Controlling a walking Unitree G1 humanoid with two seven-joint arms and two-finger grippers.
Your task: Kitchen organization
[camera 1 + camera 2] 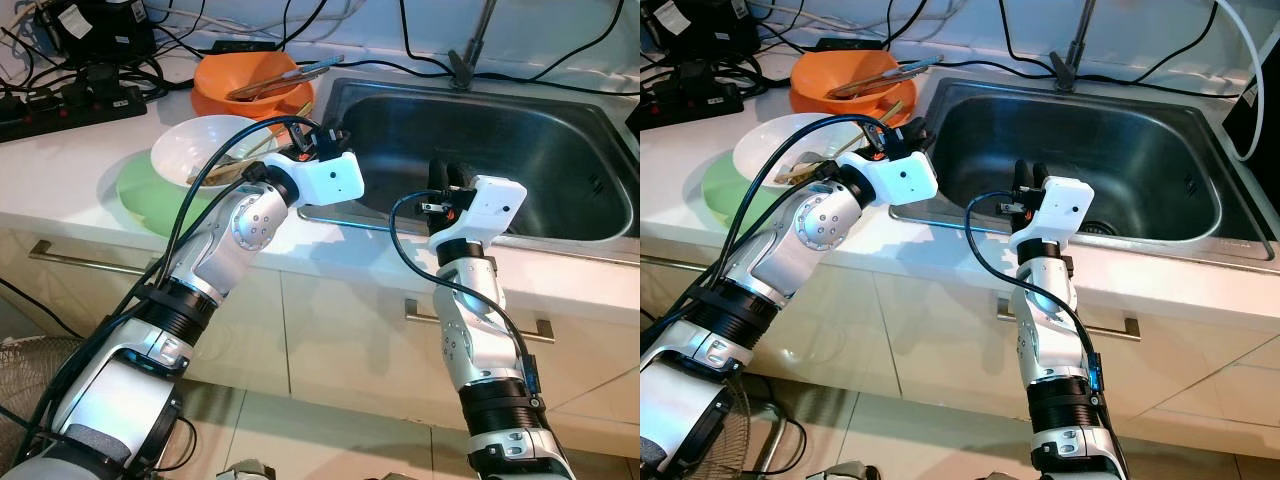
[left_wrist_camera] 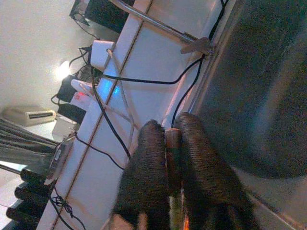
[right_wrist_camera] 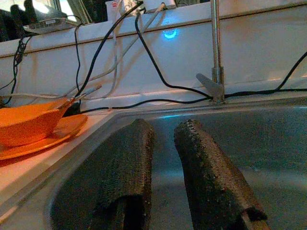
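Note:
My left gripper (image 1: 318,136) hovers over the counter between the white bowl (image 1: 195,140) and the sink's left rim. In the left wrist view its fingers (image 2: 144,158) are shut on a brown wooden chopstick (image 2: 172,143). More wooden sticks (image 1: 228,168) lie in the white bowl, which rests on a green plate (image 1: 135,195). Behind it an orange bowl (image 1: 250,88) holds tongs (image 1: 290,76). My right gripper (image 1: 447,175) sits at the front edge of the steel sink (image 1: 530,140), open and holding nothing, pointing towards the faucet (image 3: 215,72).
Power strips and many black cables (image 1: 70,100) crowd the back left of the white counter. The faucet (image 1: 470,45) stands behind the sink. Cabinet drawers with bar handles (image 1: 480,320) run below the counter edge.

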